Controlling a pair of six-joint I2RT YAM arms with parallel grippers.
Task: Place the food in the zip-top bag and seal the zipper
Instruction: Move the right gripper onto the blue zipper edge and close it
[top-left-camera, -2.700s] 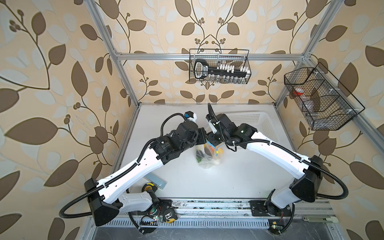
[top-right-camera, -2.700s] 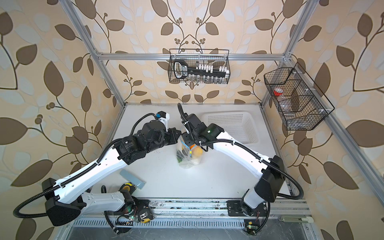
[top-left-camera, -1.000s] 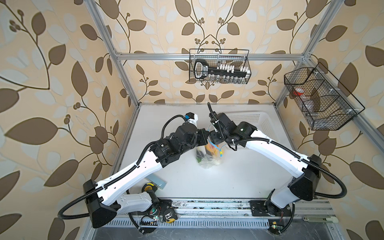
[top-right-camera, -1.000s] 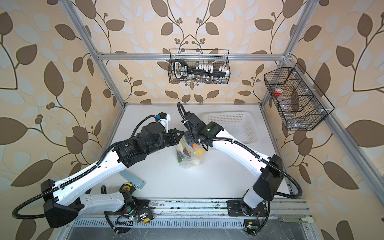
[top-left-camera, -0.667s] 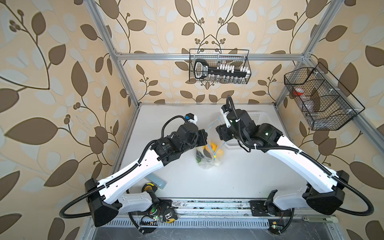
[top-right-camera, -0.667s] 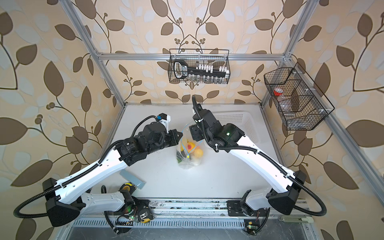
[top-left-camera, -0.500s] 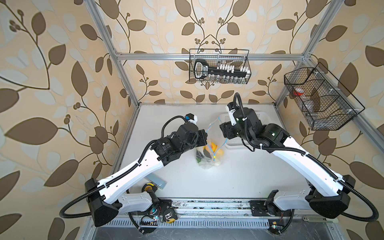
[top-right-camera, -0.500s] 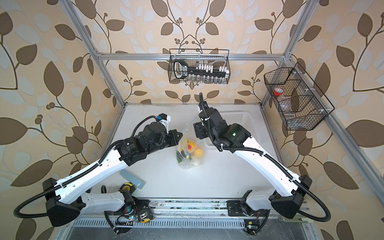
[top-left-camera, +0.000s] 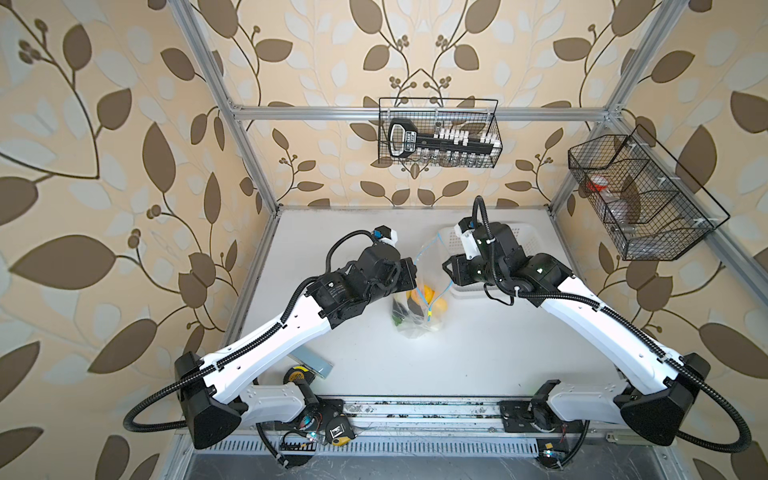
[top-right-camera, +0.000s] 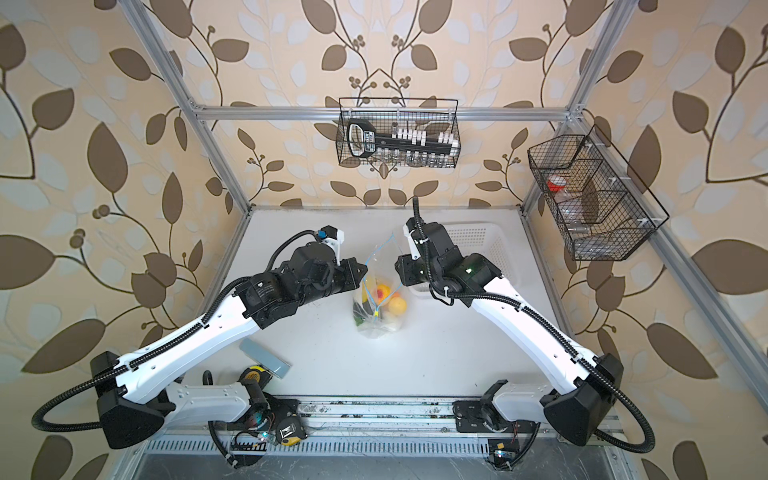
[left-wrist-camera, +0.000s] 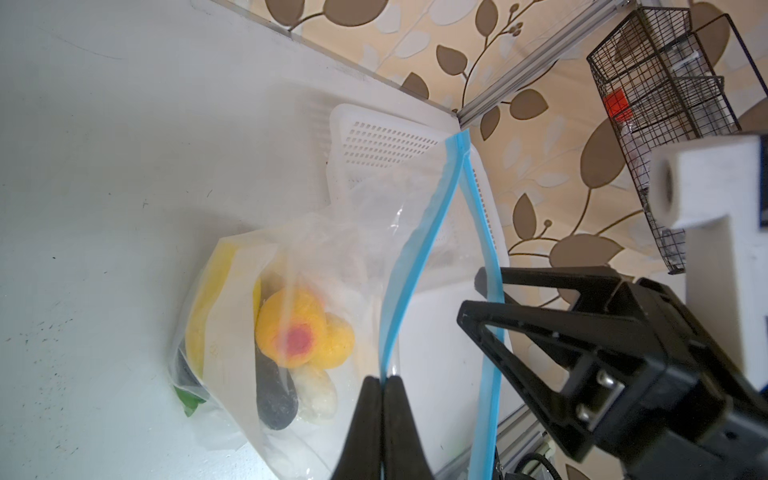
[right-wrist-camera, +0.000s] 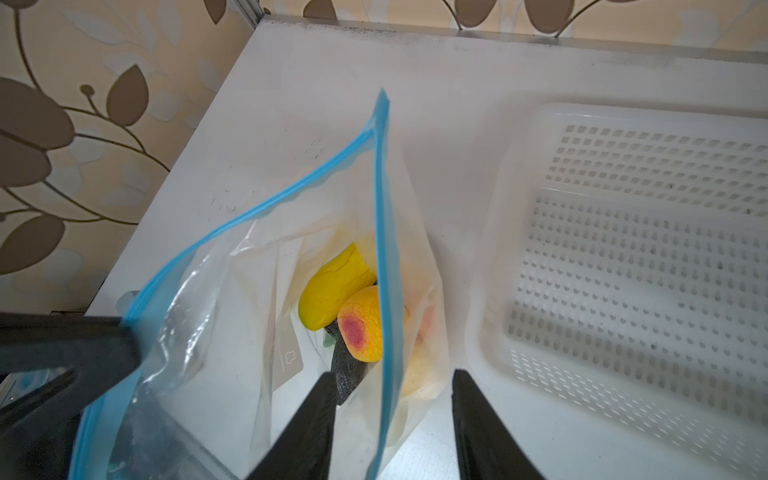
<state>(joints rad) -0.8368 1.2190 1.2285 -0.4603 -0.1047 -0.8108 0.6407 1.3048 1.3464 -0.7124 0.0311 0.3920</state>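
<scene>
The clear zip-top bag (top-left-camera: 417, 322) (top-right-camera: 376, 322) stands mid-table with its mouth spread open. The food lies at its bottom: a yellow-pink peach (right-wrist-camera: 361, 328), a yellow piece (right-wrist-camera: 332, 286), a dark piece (left-wrist-camera: 274, 399) and a pale one (left-wrist-camera: 316, 392). My left gripper (left-wrist-camera: 383, 379) (top-left-camera: 415, 270) is shut on one side of the blue zipper (left-wrist-camera: 415, 257). My right gripper (right-wrist-camera: 392, 374) (top-left-camera: 445, 266) is open. Its fingers straddle the other blue zipper side (right-wrist-camera: 384, 249) without pinching it.
A white perforated basket (top-left-camera: 525, 232) (right-wrist-camera: 623, 249) sits just behind the right gripper, close to the bag. A grey-blue flat block (top-right-camera: 264, 357) and a yellow tape measure (top-right-camera: 251, 376) lie at the front left. Wire baskets (top-left-camera: 440, 133) hang on the walls.
My right gripper came up out of the bag, swung right toward the basket and returned to the bag's right lip with its jaws narrower. The left gripper kept its hold.
</scene>
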